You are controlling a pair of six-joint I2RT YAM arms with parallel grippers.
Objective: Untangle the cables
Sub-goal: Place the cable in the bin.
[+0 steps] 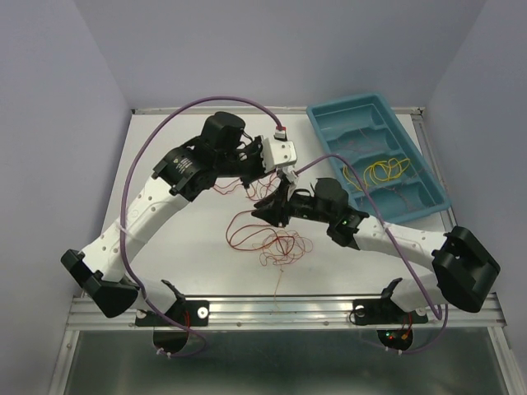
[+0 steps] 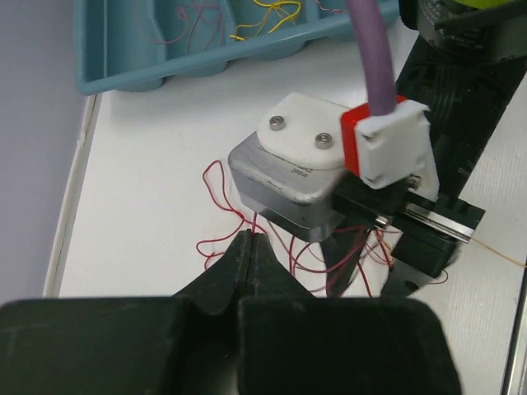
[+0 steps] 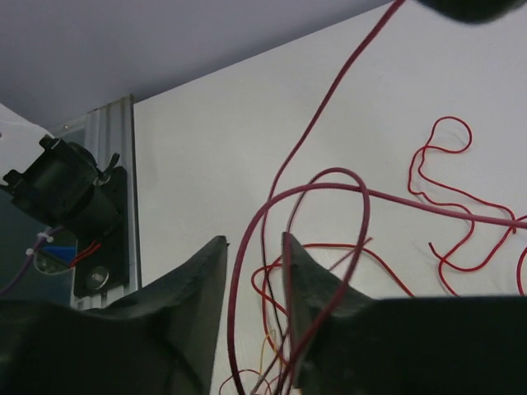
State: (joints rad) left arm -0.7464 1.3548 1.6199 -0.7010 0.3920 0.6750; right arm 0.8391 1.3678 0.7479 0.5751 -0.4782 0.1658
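Cables [image 1: 272,239] in thin red and orange loops, sprawled on the white table [image 1: 181,255] near its middle, just on the near side of both grippers. Left gripper [image 2: 251,247] with fingers pressed together above the tangle, perhaps nipping one red strand, though too fine to confirm. Right gripper [image 3: 251,271] with fingers parted by a narrow gap, red strands running up through that gap, none visibly clamped. Close in front of the left wrist camera, a white and metal block [image 2: 321,164] with a red clip and a thick purple lead [image 2: 370,49], hiding much of the tangle behind it. At the far right of the table, a teal tray [image 1: 346,101] set at a slant, well apart from the tangle, with yellow wires [image 1: 387,170] and a few red ones in its compartments.
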